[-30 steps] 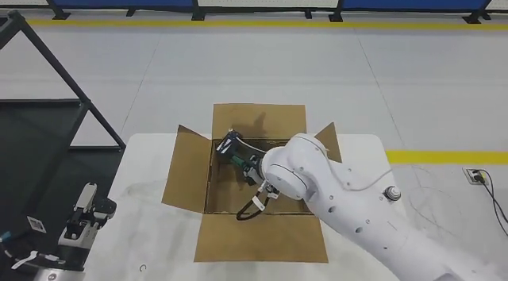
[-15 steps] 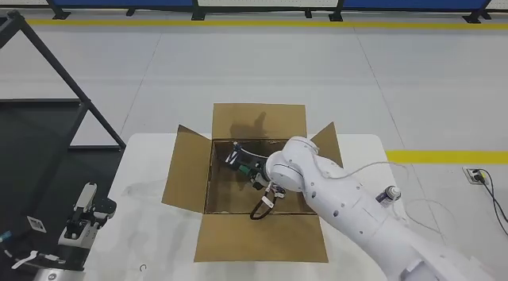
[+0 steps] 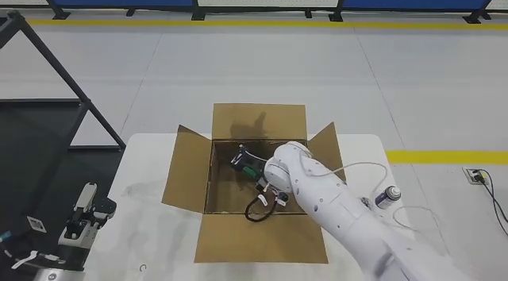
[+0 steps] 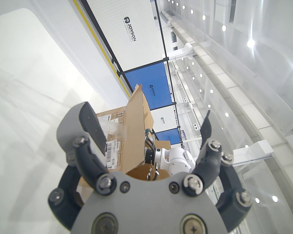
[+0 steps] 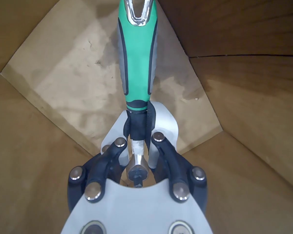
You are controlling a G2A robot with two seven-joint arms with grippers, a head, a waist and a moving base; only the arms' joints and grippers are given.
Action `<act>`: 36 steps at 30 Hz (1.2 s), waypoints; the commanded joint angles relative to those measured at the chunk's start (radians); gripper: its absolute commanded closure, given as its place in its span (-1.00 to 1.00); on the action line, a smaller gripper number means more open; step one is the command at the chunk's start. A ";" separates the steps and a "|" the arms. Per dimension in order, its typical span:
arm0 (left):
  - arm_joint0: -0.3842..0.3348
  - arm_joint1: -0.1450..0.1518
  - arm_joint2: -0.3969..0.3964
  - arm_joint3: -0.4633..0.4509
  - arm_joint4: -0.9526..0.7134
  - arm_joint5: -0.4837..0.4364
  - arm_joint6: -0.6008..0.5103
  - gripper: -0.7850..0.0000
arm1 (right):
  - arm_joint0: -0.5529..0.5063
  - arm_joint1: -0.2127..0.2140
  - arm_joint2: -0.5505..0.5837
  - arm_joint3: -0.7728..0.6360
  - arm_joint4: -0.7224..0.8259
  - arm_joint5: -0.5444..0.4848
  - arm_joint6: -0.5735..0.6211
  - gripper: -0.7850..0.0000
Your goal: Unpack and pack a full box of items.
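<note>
An open cardboard box (image 3: 190, 171) stands on the white table (image 3: 147, 233) with its flaps spread. My right gripper (image 5: 139, 125) is down inside it, shut on a green-and-grey handled tool (image 5: 137, 57) near the neck, with the handle pointing at the bare box floor (image 5: 70, 79). In the top view the same tool (image 3: 248, 163) shows green beside the white arm. My left gripper (image 4: 151, 127) is open and holds nothing; it sits low at the table's left side (image 3: 83, 217), tilted up toward the box (image 4: 136, 120).
A small can (image 3: 387, 195) stands on the table to the right of the box. A black frame (image 3: 55, 82) and a dark surface lie off the table's left edge. A black cable (image 3: 258, 208) loops over the box interior beside the arm.
The right arm has pushed deeper into the box, carrying the green tool down and toward the middle. The left arm has stayed where it was.
</note>
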 commanded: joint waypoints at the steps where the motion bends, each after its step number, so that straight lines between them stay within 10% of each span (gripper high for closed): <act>1: 0.000 0.000 0.000 0.000 0.000 0.000 0.000 -1.00 | 0.004 -0.015 -0.004 0.034 -0.002 0.002 0.003 1.00; 33: 0.000 0.000 0.000 0.000 0.000 0.000 0.000 -1.00 | 0.027 -0.181 -0.016 0.323 -0.052 0.005 -0.017 1.00; 36: 0.000 0.000 0.000 0.000 0.000 0.000 0.000 -1.00 | 0.028 -0.187 -0.012 0.335 -0.052 0.001 -0.018 0.46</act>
